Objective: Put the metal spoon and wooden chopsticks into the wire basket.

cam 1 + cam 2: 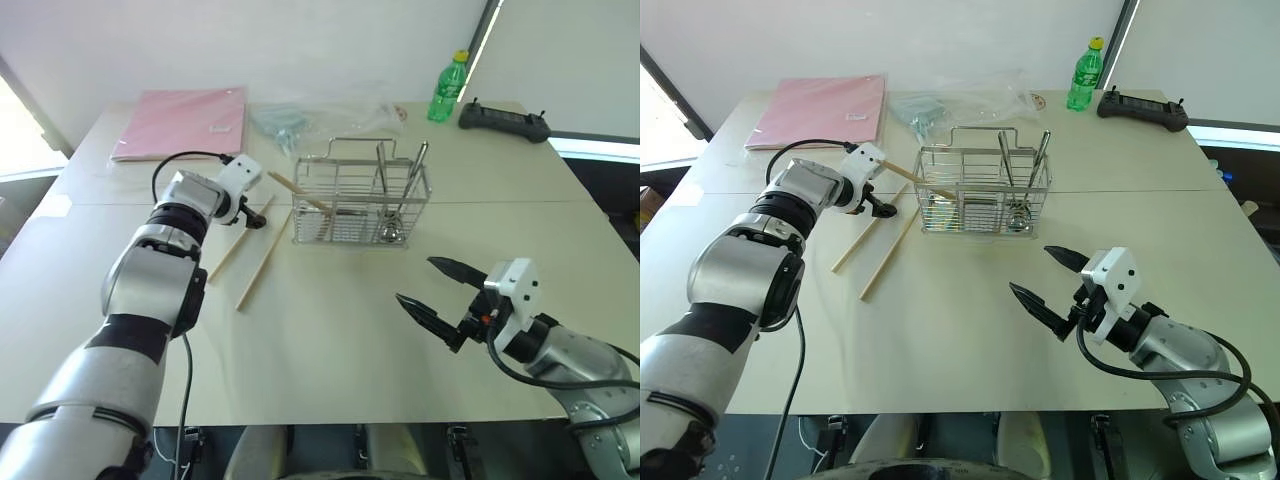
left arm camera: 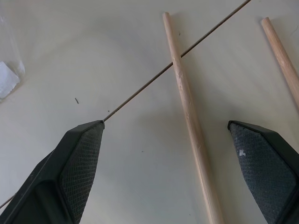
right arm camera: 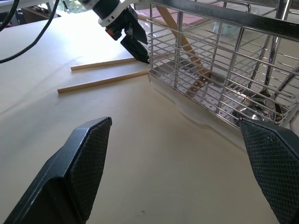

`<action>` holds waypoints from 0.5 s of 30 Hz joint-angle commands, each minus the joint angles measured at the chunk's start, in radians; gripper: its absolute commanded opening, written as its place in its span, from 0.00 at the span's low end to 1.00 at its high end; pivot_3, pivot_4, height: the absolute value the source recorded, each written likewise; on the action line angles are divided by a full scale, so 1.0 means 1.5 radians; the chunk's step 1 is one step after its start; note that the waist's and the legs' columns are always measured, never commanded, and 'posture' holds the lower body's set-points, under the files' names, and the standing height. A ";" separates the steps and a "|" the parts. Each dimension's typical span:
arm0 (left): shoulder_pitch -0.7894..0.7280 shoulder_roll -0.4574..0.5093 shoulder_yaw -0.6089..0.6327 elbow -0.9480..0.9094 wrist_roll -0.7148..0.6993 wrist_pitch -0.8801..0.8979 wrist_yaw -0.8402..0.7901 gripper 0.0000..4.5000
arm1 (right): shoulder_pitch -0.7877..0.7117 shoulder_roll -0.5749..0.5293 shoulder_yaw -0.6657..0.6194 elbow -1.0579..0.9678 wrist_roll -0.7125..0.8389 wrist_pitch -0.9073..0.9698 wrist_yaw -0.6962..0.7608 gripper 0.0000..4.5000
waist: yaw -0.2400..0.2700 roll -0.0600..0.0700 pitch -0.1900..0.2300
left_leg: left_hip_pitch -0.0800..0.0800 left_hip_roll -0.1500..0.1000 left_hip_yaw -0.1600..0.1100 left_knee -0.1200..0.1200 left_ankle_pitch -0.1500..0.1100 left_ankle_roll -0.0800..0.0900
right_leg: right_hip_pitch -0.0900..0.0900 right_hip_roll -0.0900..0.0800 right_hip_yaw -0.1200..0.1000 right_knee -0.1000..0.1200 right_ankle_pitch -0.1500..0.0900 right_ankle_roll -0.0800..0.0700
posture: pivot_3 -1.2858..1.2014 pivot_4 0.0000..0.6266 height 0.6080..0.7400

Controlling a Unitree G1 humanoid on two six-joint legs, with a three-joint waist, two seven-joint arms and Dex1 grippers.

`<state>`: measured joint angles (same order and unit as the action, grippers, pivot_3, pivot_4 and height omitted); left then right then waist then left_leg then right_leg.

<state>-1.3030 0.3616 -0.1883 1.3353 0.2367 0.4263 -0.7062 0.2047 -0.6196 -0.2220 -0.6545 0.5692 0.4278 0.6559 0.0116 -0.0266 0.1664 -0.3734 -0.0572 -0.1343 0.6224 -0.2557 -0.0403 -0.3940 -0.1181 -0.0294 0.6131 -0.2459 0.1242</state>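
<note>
The wire basket (image 1: pixel 345 190) stands mid-table. The metal spoon (image 1: pixel 392 228) rests upright in its right end, bowl down, beside another metal handle. One wooden chopstick (image 1: pixel 298 194) leans in the basket's left end with its tip sticking out. Two more chopsticks (image 1: pixel 262 262) lie on the table left of the basket. My left gripper (image 1: pixel 252 216) hovers open just over them, pointing down; in the left wrist view one chopstick (image 2: pixel 191 121) lies between its fingers (image 2: pixel 84 158). My right gripper (image 1: pixel 422 283) is open and empty, low at the front right, facing the basket (image 3: pixel 224 70).
A pink folder (image 1: pixel 185 120) lies at the far left. A clear plastic bag (image 1: pixel 320 118) sits behind the basket. A green bottle (image 1: pixel 448 88) and a black controller (image 1: pixel 503 118) stand at the far right edge.
</note>
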 commanded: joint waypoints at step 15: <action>-0.011 -0.010 0.012 0.011 0.012 -0.001 0.026 0.01 | -0.012 0.002 -0.013 -0.031 0.009 -0.009 -0.011 1.00 | -0.001 0.000 0.000 | 0.000 0.000 0.000 0.002 0.000 0.000 | 0.001 0.000 0.000 0.000 0.000 0.001 | 0.52 0.24 0.76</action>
<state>-1.3032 0.3397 -0.1743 1.3536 0.2409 0.4259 -0.6737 0.1961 -0.6166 -0.2227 -0.6572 0.5716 0.4281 0.6442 0.0106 -0.0265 0.1664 -0.3739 -0.0572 -0.1344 0.6260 -0.2558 -0.0403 -0.3928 -0.1180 -0.0295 0.6135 -0.2453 0.1253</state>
